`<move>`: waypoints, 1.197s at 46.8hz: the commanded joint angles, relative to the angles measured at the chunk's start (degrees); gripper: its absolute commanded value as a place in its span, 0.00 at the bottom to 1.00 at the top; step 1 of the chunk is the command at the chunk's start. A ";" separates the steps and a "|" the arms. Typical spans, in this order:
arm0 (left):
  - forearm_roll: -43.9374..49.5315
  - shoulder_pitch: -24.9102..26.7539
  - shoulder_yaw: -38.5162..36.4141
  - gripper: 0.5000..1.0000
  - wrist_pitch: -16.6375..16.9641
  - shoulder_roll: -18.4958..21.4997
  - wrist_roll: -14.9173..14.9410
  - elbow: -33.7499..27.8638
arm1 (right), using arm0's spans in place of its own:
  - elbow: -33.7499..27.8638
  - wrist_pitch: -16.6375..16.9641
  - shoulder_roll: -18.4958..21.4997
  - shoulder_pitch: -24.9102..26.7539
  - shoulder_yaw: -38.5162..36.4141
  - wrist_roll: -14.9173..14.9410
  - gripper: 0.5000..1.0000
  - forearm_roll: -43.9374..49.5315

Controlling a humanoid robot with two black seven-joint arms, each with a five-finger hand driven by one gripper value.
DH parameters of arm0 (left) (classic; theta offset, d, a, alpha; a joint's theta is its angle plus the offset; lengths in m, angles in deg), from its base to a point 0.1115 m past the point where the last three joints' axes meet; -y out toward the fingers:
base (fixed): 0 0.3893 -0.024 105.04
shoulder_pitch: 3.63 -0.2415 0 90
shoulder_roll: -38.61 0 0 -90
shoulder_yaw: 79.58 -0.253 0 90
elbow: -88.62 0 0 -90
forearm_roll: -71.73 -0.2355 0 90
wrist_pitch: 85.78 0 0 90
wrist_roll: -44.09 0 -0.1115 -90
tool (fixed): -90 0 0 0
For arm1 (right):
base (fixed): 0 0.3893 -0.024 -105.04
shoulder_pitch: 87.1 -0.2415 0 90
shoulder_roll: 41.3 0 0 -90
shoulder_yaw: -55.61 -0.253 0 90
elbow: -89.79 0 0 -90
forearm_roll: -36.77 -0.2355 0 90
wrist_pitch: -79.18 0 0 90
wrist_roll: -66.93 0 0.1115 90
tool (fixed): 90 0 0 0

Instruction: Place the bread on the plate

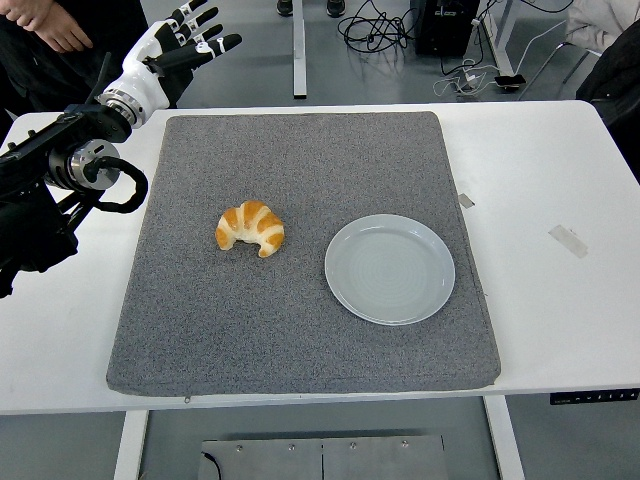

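Grey felt-like mat [300,330] covers most of the white table [560,310] in the head view, the only view given. On the mat lies the bread [250,228], a golden croissant with its two ends pointing toward the near edge; it sits at about 9 o'clock from the mat's centre. The plate [389,269], pale grey-blue and round, rests on the mat at about 4 o'clock from the centre. Bread and plate are apart, with a strip of bare mat between them, and the plate holds nothing.

From the left edge comes the left arm [50,190], black with visible cables. Its left hand [172,55] is white and black and hangs in the air past the mat's far left corner, at about 11 o'clock. The fingers [213,44] are spread apart and hold nothing. The hand is well away from the bread.

At the top left a person [60,35] in dark clothes stands behind the table.
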 commanded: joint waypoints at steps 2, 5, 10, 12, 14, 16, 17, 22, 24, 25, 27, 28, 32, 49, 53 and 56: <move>-7.47 -0.22 -4.50 0.95 5.29 2.81 0.05 -6.91 | 0.04 -0.01 0.00 0.00 0.00 0.01 1.00 -0.02; -13.70 0.21 -7.75 0.95 7.40 4.75 0.22 -10.08 | 0.04 -0.01 0.00 0.00 0.00 0.01 1.00 -0.02; -21.27 0.57 -10.83 0.95 10.31 7.21 0.75 -14.65 | -0.05 -0.01 0.00 0.00 0.00 0.01 1.00 0.07; -22.77 0.74 -12.41 0.95 10.31 8.53 0.84 -17.02 | 0.04 -0.01 0.00 0.00 0.00 0.01 1.00 0.07; -23.65 1.09 -14.26 0.95 10.31 10.28 0.93 -19.39 | 0.04 -0.01 0.00 0.00 0.00 0.01 1.00 -0.02; -24.36 1.45 -16.02 0.95 10.14 12.22 0.84 -21.68 | -0.05 -0.01 0.00 0.00 0.00 0.01 1.00 -0.02; -24.71 1.71 -16.89 0.96 9.87 13.10 0.84 -22.91 | 0.04 -0.01 0.00 0.00 0.00 0.01 1.00 -0.02; -27.95 3.12 -19.80 0.96 9.87 16.88 0.75 -28.19 | 0.04 -0.01 0.00 0.00 0.00 0.01 1.00 -0.02; -29.62 3.38 -20.59 0.95 9.87 18.02 0.75 -29.33 | 0.04 -0.01 0.00 0.00 0.00 0.01 1.00 -0.02; -30.59 3.55 -21.03 0.95 9.96 18.38 0.75 -29.51 | -0.05 -0.01 0.00 0.00 0.00 0.01 1.00 -0.02; -32.44 3.64 -21.91 0.95 10.13 18.90 0.75 -29.60 | 0.04 -0.01 0.00 0.00 0.00 0.01 1.00 -0.02; -33.49 3.82 -22.17 0.95 10.13 19.08 0.75 -29.69 | -0.05 -0.01 0.00 0.00 0.00 0.01 1.00 0.07; -37.88 4.70 -23.05 0.95 9.96 20.40 0.49 -30.13 | -0.05 -0.01 0.00 0.00 0.00 0.01 1.00 -0.02; -51.77 9.35 -32.80 0.95 10.13 23.12 0.58 -34.96 | -0.05 -0.01 0.00 0.00 0.00 0.01 1.00 -0.02; -56.08 9.71 -34.57 0.95 11.36 23.13 0.58 -34.79 | -0.05 -0.01 0.00 0.00 0.00 0.01 1.00 0.07; -58.28 9.36 -34.92 0.95 12.85 22.86 0.58 -34.35 | -0.05 -0.01 0.00 0.00 0.00 0.01 1.00 0.07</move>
